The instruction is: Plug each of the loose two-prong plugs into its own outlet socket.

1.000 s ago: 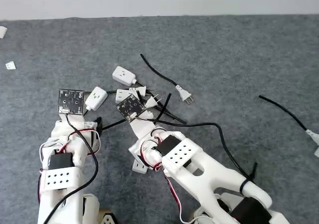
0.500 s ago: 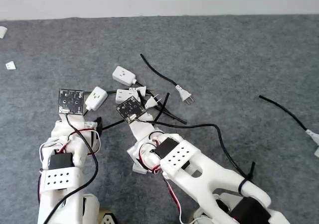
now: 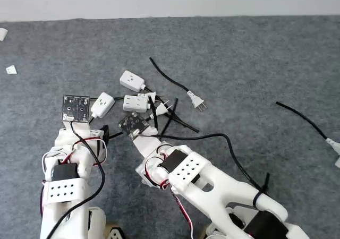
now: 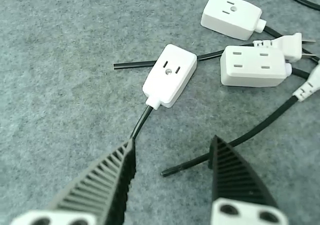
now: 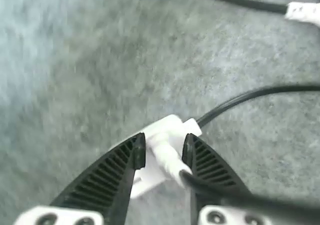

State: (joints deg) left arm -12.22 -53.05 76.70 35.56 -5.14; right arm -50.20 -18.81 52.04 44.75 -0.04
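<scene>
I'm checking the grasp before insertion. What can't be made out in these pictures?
- Right wrist view: prongs of the white plug between the right gripper's open fingers, hidden by them and blur.
- Left wrist view: another plug, cut off by the frame edge.
- High view: the far cord's plug, cut off by the edge.
</scene>
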